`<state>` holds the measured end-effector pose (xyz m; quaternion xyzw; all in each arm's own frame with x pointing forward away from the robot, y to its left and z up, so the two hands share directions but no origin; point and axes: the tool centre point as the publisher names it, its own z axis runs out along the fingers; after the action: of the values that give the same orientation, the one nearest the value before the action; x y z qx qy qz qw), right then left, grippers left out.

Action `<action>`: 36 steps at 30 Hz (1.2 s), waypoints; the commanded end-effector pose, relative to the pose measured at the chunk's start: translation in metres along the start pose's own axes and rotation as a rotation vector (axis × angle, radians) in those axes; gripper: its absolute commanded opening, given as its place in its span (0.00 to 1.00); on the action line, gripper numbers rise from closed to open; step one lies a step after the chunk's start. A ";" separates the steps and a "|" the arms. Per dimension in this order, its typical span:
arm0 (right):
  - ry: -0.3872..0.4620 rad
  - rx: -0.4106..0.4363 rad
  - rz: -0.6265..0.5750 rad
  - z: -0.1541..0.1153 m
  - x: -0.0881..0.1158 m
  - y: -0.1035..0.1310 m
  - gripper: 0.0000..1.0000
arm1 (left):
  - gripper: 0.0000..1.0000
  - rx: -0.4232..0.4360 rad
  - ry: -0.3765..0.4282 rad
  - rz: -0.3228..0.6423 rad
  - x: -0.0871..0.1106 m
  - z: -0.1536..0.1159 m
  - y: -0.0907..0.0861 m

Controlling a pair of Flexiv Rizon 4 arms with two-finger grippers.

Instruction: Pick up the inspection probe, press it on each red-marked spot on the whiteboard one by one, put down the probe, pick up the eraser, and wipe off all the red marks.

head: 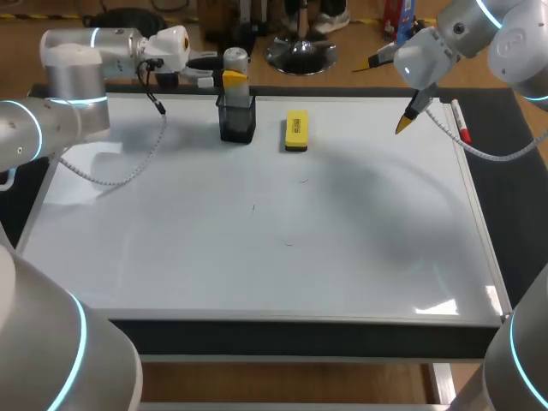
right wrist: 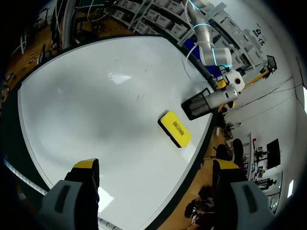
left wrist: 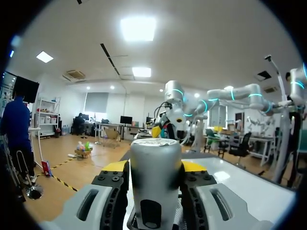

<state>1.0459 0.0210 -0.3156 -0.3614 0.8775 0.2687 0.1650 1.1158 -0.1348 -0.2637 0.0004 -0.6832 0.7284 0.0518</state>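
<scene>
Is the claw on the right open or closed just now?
Open. The right gripper's two yellow-tipped fingers stand wide apart above the whiteboard, with nothing between them.

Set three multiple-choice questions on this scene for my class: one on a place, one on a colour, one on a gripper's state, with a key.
1. Where does the eraser lie?
A. On the whiteboard, beside the black holder.
B. Inside the black holder.
C. Under the whiteboard.

2. What colour is the eraser?
A. Red.
B. Blue.
C. Yellow.

3. How is the left gripper?
A. Open and empty.
B. Shut on the probe.
C. Shut on the eraser.

Key: 1 A, it lies flat on the board next to the holder. 2 C, its top is yellow. 3 B, both fingers press the grey probe from two sides.
</scene>
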 end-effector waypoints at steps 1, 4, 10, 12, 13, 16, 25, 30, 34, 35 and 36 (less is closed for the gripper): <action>0.003 0.003 -0.002 -0.001 0.000 0.000 1.00 | 1.00 -0.007 0.003 0.006 0.001 -0.001 -0.005; 0.003 0.003 -0.002 -0.001 0.000 0.000 1.00 | 1.00 -0.016 0.000 0.019 0.002 -0.004 -0.010; 0.003 0.003 -0.002 -0.001 0.000 0.000 1.00 | 1.00 -0.061 -0.013 0.046 0.007 -0.013 -0.023; 0.003 0.003 -0.002 -0.001 0.000 0.000 1.00 | 1.00 -0.078 -0.018 0.053 0.009 -0.017 -0.026; 0.003 0.003 -0.002 -0.001 0.000 0.000 1.00 | 1.00 -0.084 -0.023 0.055 0.010 -0.020 -0.028; 0.003 0.003 -0.002 -0.001 0.000 0.000 1.00 | 1.00 -0.111 -0.033 0.063 0.011 -0.027 -0.031; 0.003 0.003 -0.002 -0.001 0.000 0.000 1.00 | 1.00 -0.232 -0.065 0.079 0.017 -0.042 -0.046; 0.003 0.003 -0.002 -0.001 0.000 0.000 1.00 | 1.00 -0.325 -0.091 0.079 0.019 -0.047 -0.052; 0.003 0.003 -0.002 -0.001 0.000 0.000 1.00 | 1.00 -0.400 -0.117 0.079 0.021 -0.051 -0.058; 0.003 0.003 -0.002 -0.001 0.000 0.000 1.00 | 1.00 -0.416 -0.122 0.082 0.021 -0.052 -0.060; 0.003 0.003 -0.002 -0.001 0.000 0.000 1.00 | 1.00 -0.429 -0.123 0.085 0.022 -0.053 -0.062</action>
<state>1.0459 0.0210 -0.3156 -0.3614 0.8775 0.2687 0.1650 1.1135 -0.0783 -0.2149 -0.0293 -0.7725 0.6338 0.0280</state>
